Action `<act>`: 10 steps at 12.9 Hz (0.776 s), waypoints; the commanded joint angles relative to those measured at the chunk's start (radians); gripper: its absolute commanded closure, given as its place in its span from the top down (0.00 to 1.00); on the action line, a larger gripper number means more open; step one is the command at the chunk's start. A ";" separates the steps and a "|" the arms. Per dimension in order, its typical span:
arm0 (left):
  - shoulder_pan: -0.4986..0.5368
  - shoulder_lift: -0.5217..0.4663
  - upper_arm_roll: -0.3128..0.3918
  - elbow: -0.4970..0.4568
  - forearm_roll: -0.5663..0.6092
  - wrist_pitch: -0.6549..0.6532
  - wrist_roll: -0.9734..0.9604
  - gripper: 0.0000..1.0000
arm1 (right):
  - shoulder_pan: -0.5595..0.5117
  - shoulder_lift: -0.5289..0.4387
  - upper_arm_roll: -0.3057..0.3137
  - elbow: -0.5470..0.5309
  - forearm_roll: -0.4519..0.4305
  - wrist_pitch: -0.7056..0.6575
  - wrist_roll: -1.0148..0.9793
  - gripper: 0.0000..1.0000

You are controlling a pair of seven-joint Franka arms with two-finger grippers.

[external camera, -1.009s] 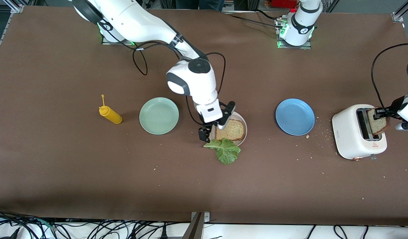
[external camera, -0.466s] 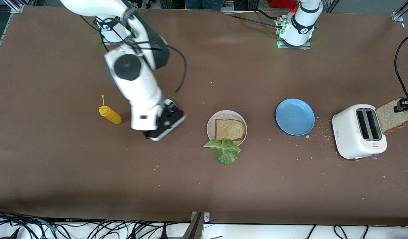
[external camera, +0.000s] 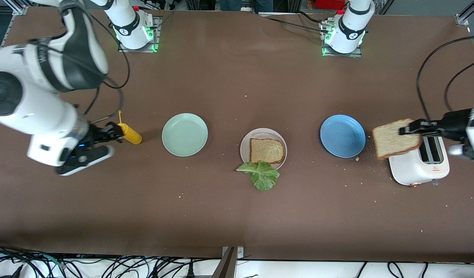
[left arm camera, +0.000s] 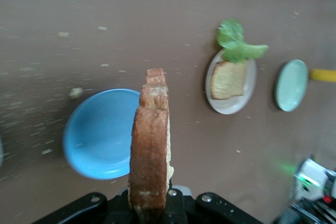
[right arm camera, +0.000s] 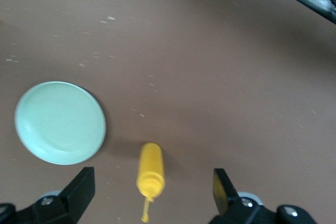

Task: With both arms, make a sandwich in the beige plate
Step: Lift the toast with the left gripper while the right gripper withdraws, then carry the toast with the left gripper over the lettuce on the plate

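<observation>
Three plates: one mint-green plate (external camera: pixel 185 134), one beige plate (external camera: pixel 244 148), one blue plate (external camera: pixel 342 135). Two toast slices: one on the beige plate (external camera: pixel 266 150), one held aloft (external camera: pixel 395 143). One lettuce leaf (external camera: pixel 262 175), one yellow squeeze bottle (external camera: pixel 129 133), one white toaster (external camera: pixel 420 166).

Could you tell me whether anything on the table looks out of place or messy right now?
Yes. The lettuce leaf lies mostly on the table, only overlapping the beige plate's rim on the side nearer the front camera, instead of resting on the toast. Crumbs are scattered on the table between the blue plate and the toaster.
</observation>
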 commanded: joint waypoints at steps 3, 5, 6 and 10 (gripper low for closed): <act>-0.191 0.122 0.005 0.040 -0.158 0.015 0.081 0.00 | -0.073 -0.013 -0.074 0.001 0.024 -0.017 0.036 1.00; -0.256 0.147 0.005 0.038 -0.164 0.093 0.071 0.00 | -0.151 -0.016 -0.068 -0.022 0.080 -0.006 0.079 1.00; -0.299 0.151 0.005 0.035 -0.166 0.120 0.067 0.00 | -0.171 -0.031 -0.068 -0.043 0.113 -0.014 0.122 1.00; -0.391 0.186 0.005 0.040 -0.161 0.160 -0.010 0.00 | -0.187 -0.030 -0.111 -0.049 0.131 -0.072 0.110 1.00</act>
